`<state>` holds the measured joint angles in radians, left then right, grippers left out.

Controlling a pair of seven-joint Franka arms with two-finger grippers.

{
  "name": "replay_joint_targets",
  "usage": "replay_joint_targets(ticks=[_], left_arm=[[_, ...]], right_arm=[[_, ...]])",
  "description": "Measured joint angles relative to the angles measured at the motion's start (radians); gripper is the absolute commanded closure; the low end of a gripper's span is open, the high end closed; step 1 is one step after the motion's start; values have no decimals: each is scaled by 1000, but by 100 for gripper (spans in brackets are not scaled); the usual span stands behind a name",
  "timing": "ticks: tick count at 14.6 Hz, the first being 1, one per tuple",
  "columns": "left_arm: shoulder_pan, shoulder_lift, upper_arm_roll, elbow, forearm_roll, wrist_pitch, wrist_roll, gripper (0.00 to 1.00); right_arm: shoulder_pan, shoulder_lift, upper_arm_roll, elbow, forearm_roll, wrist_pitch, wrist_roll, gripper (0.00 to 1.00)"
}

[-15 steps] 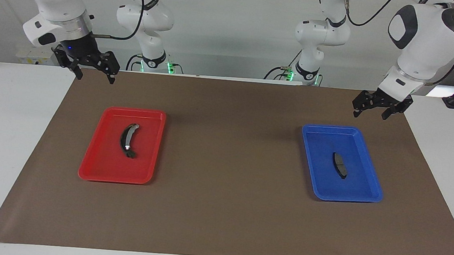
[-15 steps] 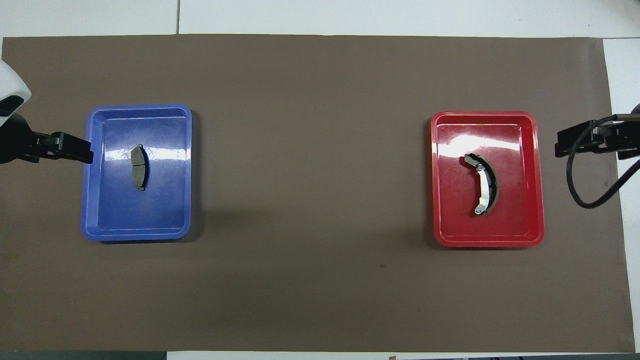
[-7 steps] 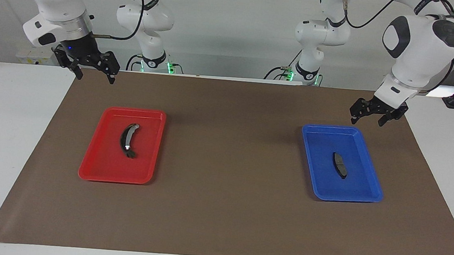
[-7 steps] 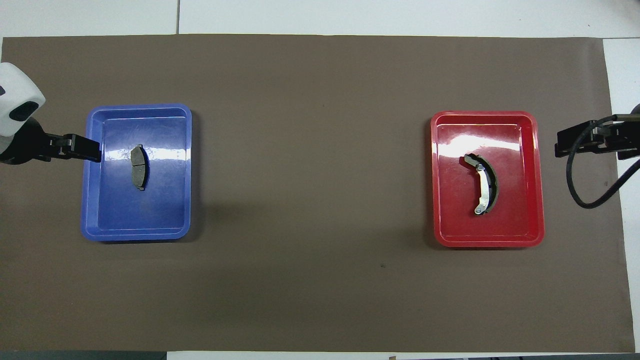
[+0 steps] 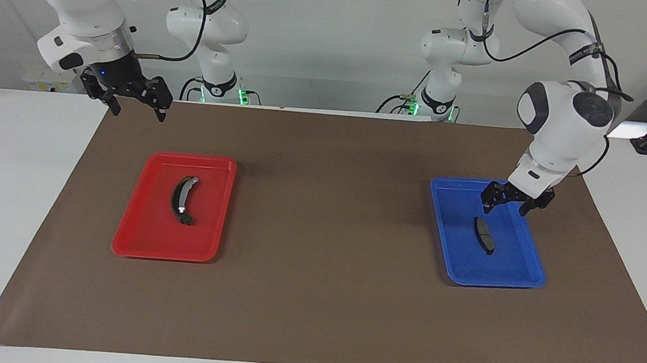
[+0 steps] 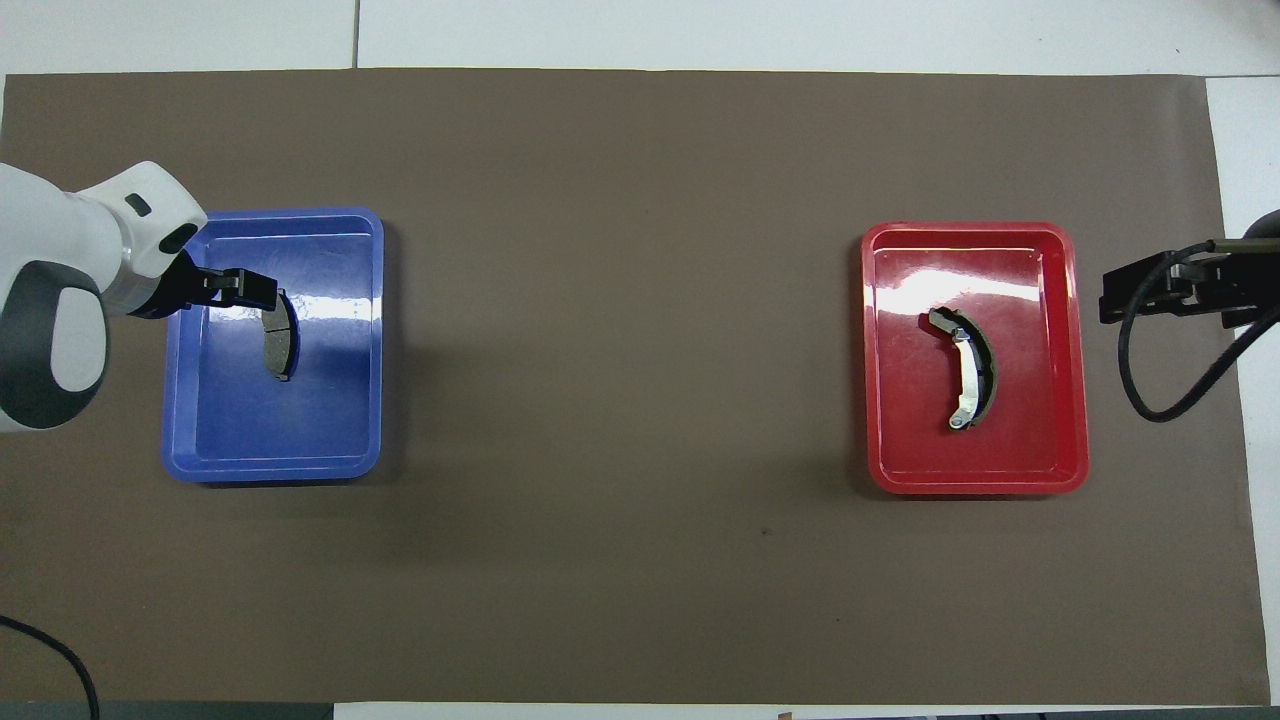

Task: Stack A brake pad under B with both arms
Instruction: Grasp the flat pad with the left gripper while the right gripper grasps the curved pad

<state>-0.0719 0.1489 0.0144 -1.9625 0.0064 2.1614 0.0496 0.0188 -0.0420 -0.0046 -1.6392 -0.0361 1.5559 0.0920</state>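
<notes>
The A brake pad (image 5: 484, 235), short, flat and dark grey, lies in the blue tray (image 5: 494, 282) toward the left arm's end of the table. It also shows in the overhead view (image 6: 279, 345). My left gripper (image 5: 507, 207) is open and hangs low over the tray, just above the pad's end farther from the robots, not touching it. The overhead view shows the left gripper (image 6: 255, 290) over that end. B (image 5: 182, 199), the long crescent pad, lies in the red tray (image 5: 162, 252). My right gripper (image 5: 137, 110) is open and waits high over the mat's edge, apart from the red tray.
A brown mat (image 5: 319, 308) covers the white table, with the two trays far apart on it. In the overhead view B (image 6: 968, 368) lies in the red tray (image 6: 975, 482), and the right gripper (image 6: 1125, 298) with its looped black cable (image 6: 1150, 400) sits beside that tray.
My left gripper has come down and moved in from beside the blue tray to over the short pad's end. The right gripper has hardly moved. Both pads lie as before.
</notes>
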Motion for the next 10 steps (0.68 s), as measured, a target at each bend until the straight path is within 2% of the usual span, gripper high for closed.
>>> replay_joint_targets(ticks=[2,5,8,10], left_arm=[[0,57,0,-21,0,87,12,5],[3,88,1,-67,0,164,34,10],[26,105,3,-82,0,171,74,12],[31,109,3,-97,0,176,82,12]], right_arm=[[1,-24,1,-85,6,112,0,0],[1,-66,1,-311,30,343,-15,0],[0,-20,0,-456,37,528,-49,0],[-2,31,-1,-538,37,697,-76,1]])
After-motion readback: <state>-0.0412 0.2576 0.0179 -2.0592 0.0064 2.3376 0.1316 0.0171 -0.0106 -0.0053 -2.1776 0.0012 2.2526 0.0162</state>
